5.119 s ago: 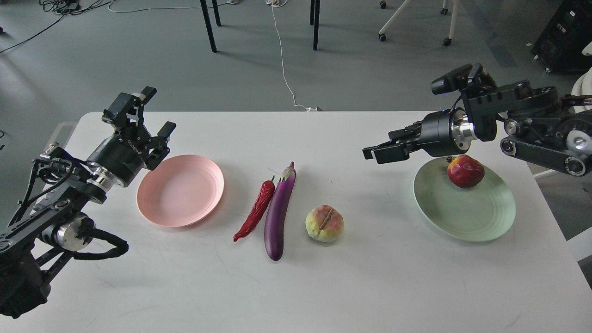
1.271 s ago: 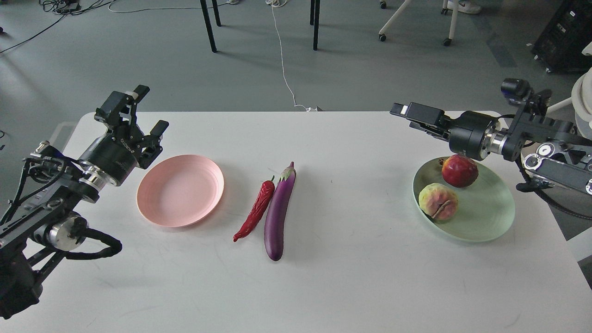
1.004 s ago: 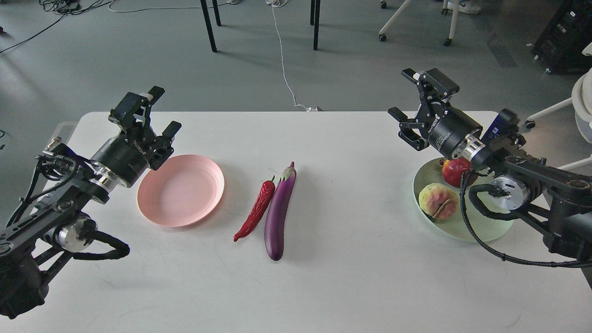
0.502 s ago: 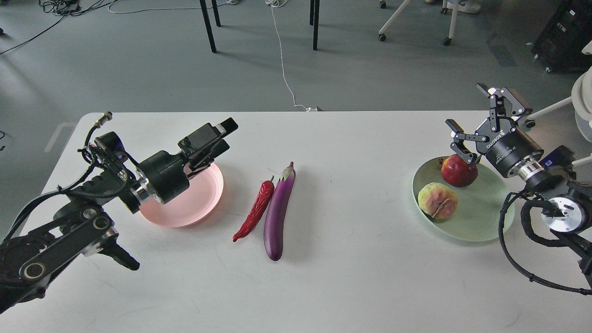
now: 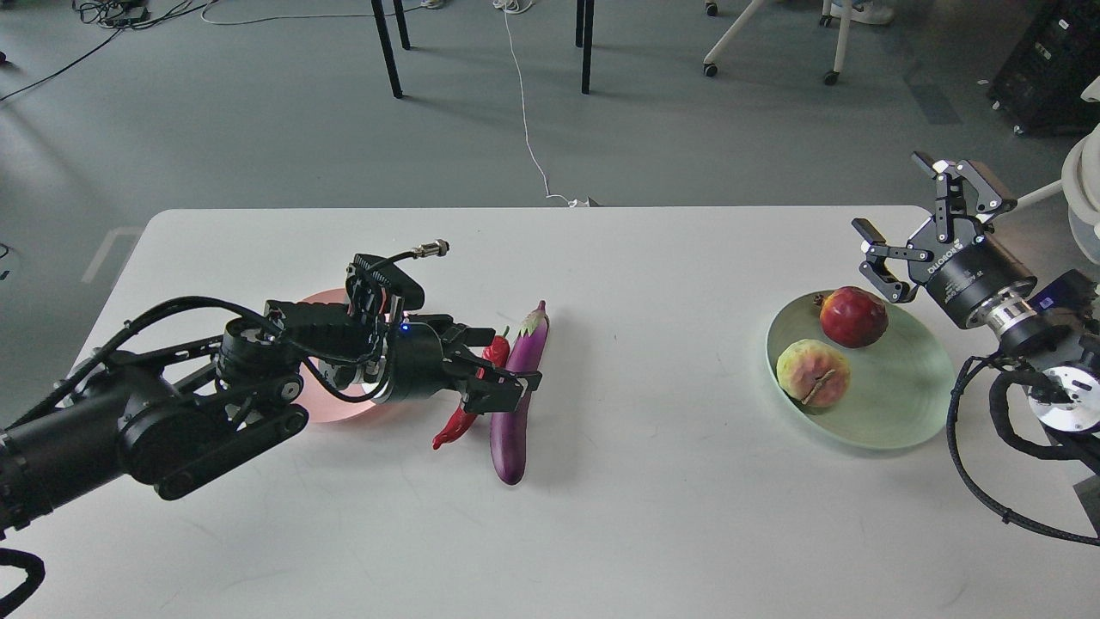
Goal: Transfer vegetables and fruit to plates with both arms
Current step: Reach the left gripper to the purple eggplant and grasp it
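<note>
Flat white matte table [image 5: 601, 533] with rounded far corners fills the lower frame, bare and faintly scuffed in the near half. Black left arm enters from 8 o'clock, lying low across the table; its left gripper [image 5: 498, 381] sits over the middle of the thin red chili pepper [image 5: 455, 421] and against the long glossy purple eggplant [image 5: 516, 404], fingers apart, straddling that spot, cannot tell whether they touch either. Chili and eggplant lie side by side near table centre, chili at the eggplant's 9 o'clock, both angled toward 1 o'clock, eggplant's pale cap at the far end. Round pale pink plate [image 5: 322, 413] lies behind the left arm, mostly hidden, at 9 o'clock of the chili. Round pale mint green plate [image 5: 911, 404] sits toward 3 o'clock of the table, holding the yellow-pink peach-like fruit [image 5: 813, 373] on its left side and the round dark-red pomegranate [image 5: 852, 316] at its far rim, the two just apart. Right arm comes in from 3 o'clock; right gripper [image 5: 915, 219] is raised at 1 o'clock of the pomegranate, fingers spread wide, holding nothing. Beyond the table: grey floor [image 5: 258, 129], a white cable [image 5: 526, 120] running to the table's far edge, black table legs [image 5: 387, 47], white chair legs on castors [image 5: 773, 43], dark equipment [image 5: 1044, 69] at 2 o'clock.
</note>
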You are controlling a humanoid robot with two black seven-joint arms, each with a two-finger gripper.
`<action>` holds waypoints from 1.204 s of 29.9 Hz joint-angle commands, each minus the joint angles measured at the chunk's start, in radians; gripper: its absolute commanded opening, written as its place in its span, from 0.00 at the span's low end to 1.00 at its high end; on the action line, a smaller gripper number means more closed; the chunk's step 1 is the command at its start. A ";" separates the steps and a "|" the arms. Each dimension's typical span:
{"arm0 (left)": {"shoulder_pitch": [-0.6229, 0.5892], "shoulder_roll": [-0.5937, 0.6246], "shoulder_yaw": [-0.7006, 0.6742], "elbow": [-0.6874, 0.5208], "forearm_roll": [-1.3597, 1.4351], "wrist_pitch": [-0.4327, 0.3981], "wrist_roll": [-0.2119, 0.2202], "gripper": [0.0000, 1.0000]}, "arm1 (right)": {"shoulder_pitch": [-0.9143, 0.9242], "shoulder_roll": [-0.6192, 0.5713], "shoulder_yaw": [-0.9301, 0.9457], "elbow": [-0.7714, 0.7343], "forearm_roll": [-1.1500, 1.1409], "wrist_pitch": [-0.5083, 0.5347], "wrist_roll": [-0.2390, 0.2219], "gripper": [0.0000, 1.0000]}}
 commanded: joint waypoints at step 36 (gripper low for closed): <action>-0.001 -0.099 0.071 0.085 0.030 -0.069 0.118 0.32 | -0.015 -0.014 0.003 0.001 0.000 0.000 0.000 0.95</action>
